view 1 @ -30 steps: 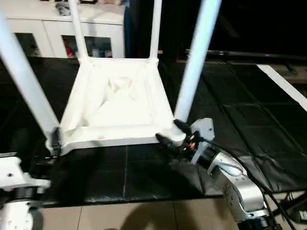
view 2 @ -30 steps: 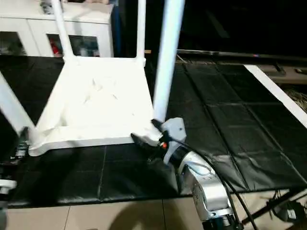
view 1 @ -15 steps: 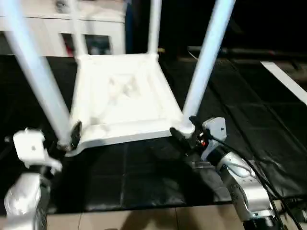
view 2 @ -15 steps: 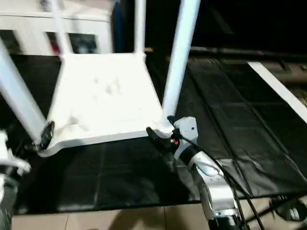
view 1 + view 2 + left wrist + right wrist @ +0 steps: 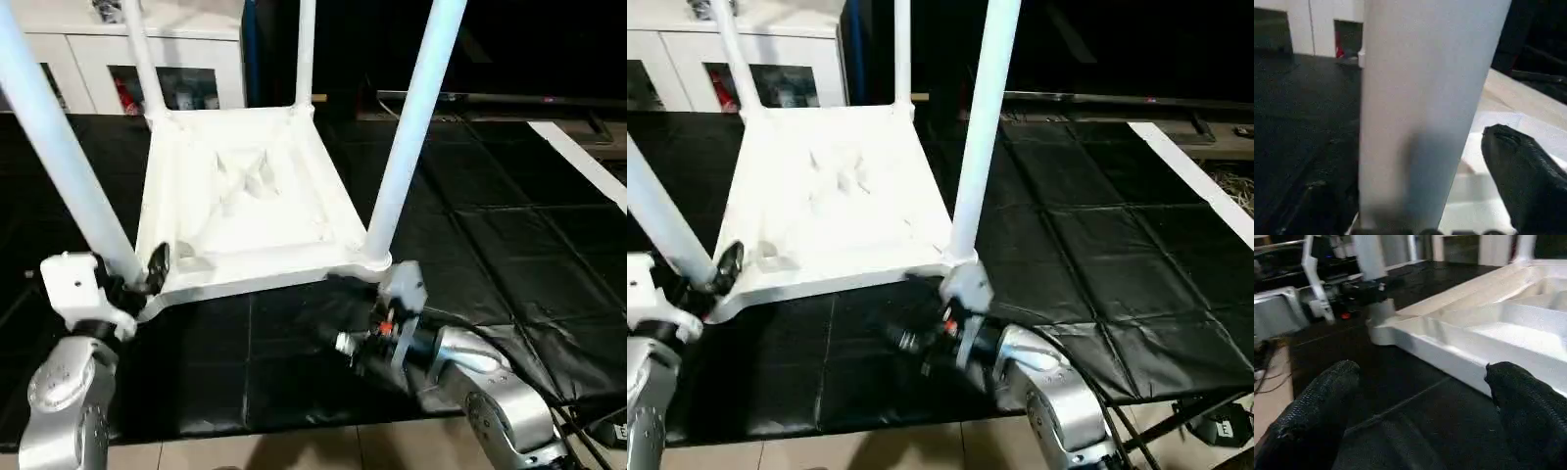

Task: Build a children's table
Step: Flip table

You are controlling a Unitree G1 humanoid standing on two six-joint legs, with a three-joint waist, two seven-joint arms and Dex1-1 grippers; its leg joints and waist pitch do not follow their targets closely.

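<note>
The children's table lies upside down on the black mat, its ribbed underside facing up and four white legs standing in the corner sockets. My left gripper is at the near-left corner. Its black fingers stand open on either side of the near-left leg, low by the socket, with a gap showing beside the leg. My right gripper hovers over the mat just in front of the near-right leg. It is open and empty, pointing along the tabletop's near edge.
A white cabinet with glass doors stands behind the table at the back left. A white strip runs along the mat's right side. The mat's front edge meets tiled floor close to me, and cables hang at the lower right.
My right gripper has drawn back from the near-right corner toward me, still open. My left gripper came up to the near-left leg's base and stays around it. The view has shifted a little.
</note>
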